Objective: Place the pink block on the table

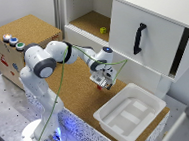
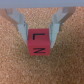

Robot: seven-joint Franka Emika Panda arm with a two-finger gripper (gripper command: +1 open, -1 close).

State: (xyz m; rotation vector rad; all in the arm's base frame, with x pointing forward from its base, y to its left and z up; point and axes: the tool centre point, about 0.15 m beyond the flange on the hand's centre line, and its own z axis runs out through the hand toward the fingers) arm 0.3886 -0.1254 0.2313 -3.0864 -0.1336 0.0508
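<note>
Item: pink block (image 2: 36, 43), held between the fingers of the gripper (image 1: 101, 85), which is closed on its sides. Table (image 1: 78, 98): seen directly beneath block. Contact with surface cannot be told. Straight downward release is judged the remaining move.

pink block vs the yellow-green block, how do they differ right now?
Colour: the pink block is red-pink with dark markings on its face; the yellow-green block shows no markings at this size.
Place: the pink block sits between the gripper fingers over the table; the yellow-green block rests free on the cabinet shelf.
Shared: both look like small cubes.
</note>
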